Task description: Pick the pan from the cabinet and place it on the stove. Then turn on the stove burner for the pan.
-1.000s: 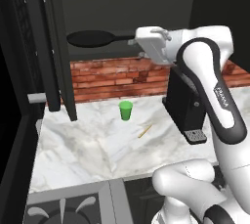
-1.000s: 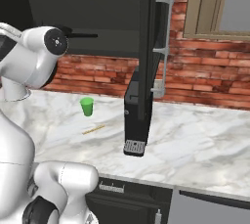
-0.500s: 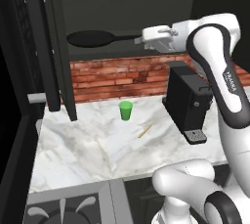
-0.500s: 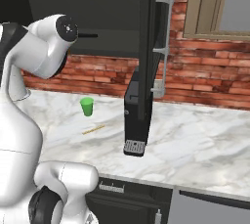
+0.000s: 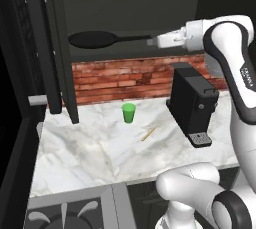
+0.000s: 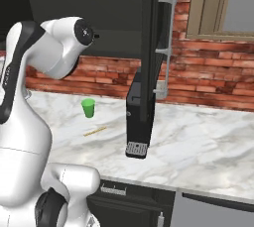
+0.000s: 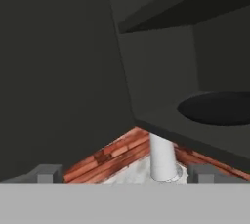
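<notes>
The black pan (image 5: 92, 39) lies flat on the shelf of the open dark cabinet (image 5: 61, 48), its long thin handle pointing right. My gripper (image 5: 151, 41) is level at the tip of that handle and open, with nothing gripped. In the hand view the pan (image 7: 218, 108) is a dark oval on the shelf (image 7: 161, 126) at the right, and my gripper (image 7: 124, 174) has its two fingertips wide apart. A corner of the stove (image 5: 67, 217) with light grey grates sits at the lower left, below the counter's edge.
On the marble counter (image 5: 90, 153) stand a green cup (image 5: 129, 113) and a black coffee machine (image 5: 192, 104), with a thin wooden stick (image 5: 148, 133) between them. The open cabinet doors (image 6: 151, 37) hang down on both sides of the shelf. A brick wall backs the counter.
My arm's elbow has swung up and to the right, and the hand has levelled out and shifted slightly right along the pan's handle. The pan has not moved and the gripper stays open.
</notes>
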